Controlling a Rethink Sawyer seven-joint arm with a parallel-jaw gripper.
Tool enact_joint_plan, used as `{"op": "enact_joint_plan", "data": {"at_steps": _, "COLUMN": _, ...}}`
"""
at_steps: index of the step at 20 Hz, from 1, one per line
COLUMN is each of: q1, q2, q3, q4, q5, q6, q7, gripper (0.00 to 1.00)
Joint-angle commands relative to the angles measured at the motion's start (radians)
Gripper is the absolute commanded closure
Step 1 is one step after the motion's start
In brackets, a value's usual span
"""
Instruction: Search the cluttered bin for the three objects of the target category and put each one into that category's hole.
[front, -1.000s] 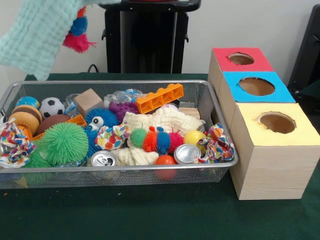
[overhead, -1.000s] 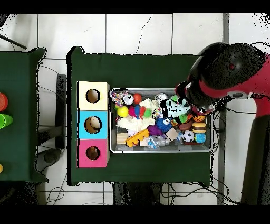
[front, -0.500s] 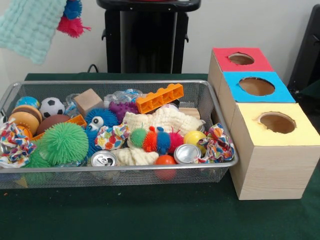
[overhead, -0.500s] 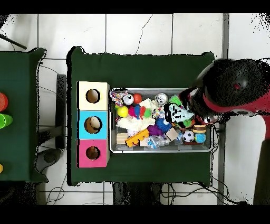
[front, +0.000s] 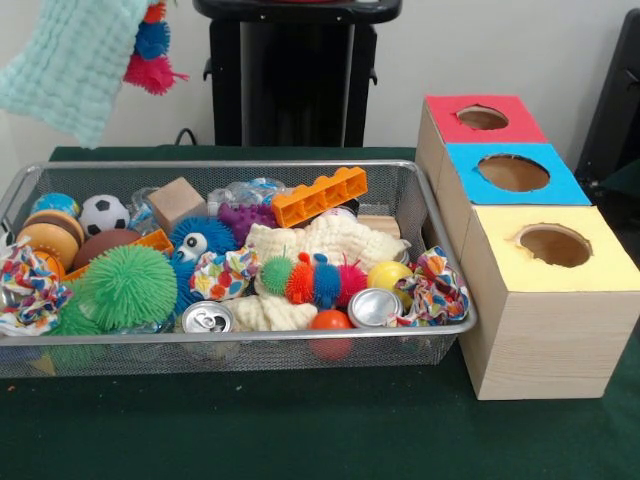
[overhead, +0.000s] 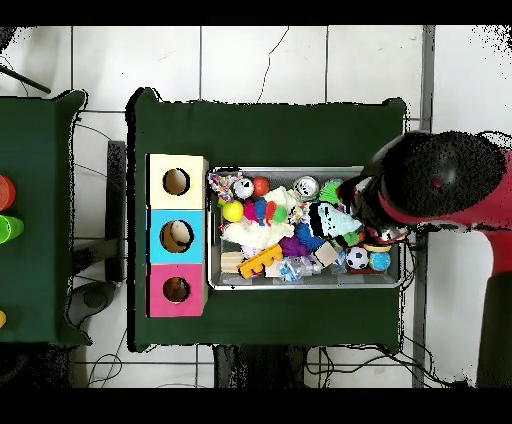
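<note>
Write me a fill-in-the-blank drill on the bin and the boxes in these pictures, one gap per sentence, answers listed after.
1. The wooden box nearest the front camera has a ___ top.
2. The middle box has a ___ top.
3. The orange toy brick lies inside the wire mesh ___.
4. A pale green cloth hangs in the air above the bin's ___ end in the front view.

Answers: yellow; blue; bin; left

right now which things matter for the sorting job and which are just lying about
Job:
mint cloth with fuzzy toy, hanging above the bin
wire bin
red box, blue box, yellow box

Lying about:
green spiky ball
soccer ball
orange brick
cans
</note>
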Motion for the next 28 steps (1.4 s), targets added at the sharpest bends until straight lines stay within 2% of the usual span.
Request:
{"op": "enact_joint_plan", "data": {"at_steps": 1, "q1": -0.025, "q2": 0.023, "q3": 0.078, "q4": 0.171, "q5": 0.023, "q6": -0.143, "q7": 0.015, "gripper": 1.00}}
{"op": "enact_joint_plan", "data": {"at_steps": 9, "q1": -0.042, "q2": 0.051, "q3": 0.098, "q4": 0.205, "q5": 0.015, "q6": -0.218, "q7": 0.022, "gripper": 1.00}}
{"op": "enact_joint_plan", "data": {"at_steps": 12, "q1": -0.051, "q2": 0.050, "q3": 0.112, "q4": 0.223, "q5": 0.037, "q6": -0.227, "q7": 0.029, "gripper": 1.00}}
{"op": "enact_joint_plan", "data": {"at_steps": 19, "q1": -0.059, "q2": 0.067, "q3": 0.127, "q4": 0.252, "q5": 0.014, "q6": -0.300, "q7": 0.054, "gripper": 1.00}}
{"op": "enact_joint_plan", "data": {"at_steps": 23, "q1": -0.075, "q2": 0.061, "q3": 0.144, "q4": 0.264, "q5": 0.023, "q6": -0.296, "q7": 0.043, "gripper": 1.00}}
{"op": "enact_joint_plan", "data": {"at_steps": 28, "q1": -0.057, "q2": 0.055, "q3": 0.129, "q4": 0.284, "q5": -0.005, "q6": -0.342, "q7": 0.083, "gripper": 1.00}}
